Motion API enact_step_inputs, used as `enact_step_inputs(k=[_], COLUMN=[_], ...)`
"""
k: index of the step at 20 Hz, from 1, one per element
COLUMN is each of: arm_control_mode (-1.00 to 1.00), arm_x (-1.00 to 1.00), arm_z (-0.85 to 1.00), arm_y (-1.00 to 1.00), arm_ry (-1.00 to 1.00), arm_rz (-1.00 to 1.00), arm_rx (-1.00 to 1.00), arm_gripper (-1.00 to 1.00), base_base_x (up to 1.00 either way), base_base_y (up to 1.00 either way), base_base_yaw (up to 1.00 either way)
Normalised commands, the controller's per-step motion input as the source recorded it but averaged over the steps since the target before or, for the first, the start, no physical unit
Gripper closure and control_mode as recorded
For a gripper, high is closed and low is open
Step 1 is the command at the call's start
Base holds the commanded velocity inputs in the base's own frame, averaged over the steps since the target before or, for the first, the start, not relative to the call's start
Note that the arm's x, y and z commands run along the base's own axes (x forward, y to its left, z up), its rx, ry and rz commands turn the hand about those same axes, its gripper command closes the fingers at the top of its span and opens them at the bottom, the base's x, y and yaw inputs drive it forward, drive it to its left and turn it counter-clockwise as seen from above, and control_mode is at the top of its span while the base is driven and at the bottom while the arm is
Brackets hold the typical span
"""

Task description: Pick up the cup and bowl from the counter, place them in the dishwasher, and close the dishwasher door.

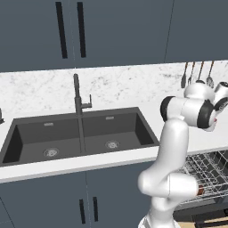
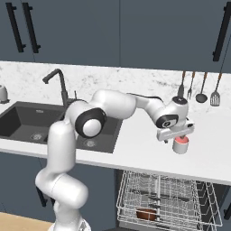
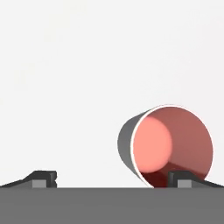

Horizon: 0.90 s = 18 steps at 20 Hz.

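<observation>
While on counter, cup upright, mouth up

A rendered home kitchen.
A white marbled counter holds a dark double sink and tap; blue-grey cupboards, hanging utensils and an open dishwasher rack surround it.

The cup, pale grey outside and red inside, stands upright on the counter near its front edge, above the dishwasher's pulled-out wire rack.
</observation>
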Motion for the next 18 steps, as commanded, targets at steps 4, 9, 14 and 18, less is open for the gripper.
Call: enact_step_inputs(k=[4,9,14,18], arm_control_mode=[-1.00,-1.00,-1.00,-1.00], arm_x=[0.38,0.24,0.18,-0.47], arm_z=[0.00,-0.03,-0.10,-0.21], arm_y=[-0.15,-0.19,-0.11,0.00], arm_ry=[0.01,0.06,0.11,0.00], arm_rz=[0.00,0.00,0.00,0.01], arm_rx=[0.00,0.00,0.00,0.00], arm_gripper=[-1.00,-1.00,-1.00,-1.00], base_base_x=[0.00,0.00,0.00,0.00], base_base_y=[0.00,0.00,0.00,0.00], base_base_yaw=[0.00,0.00,0.00,0.00])
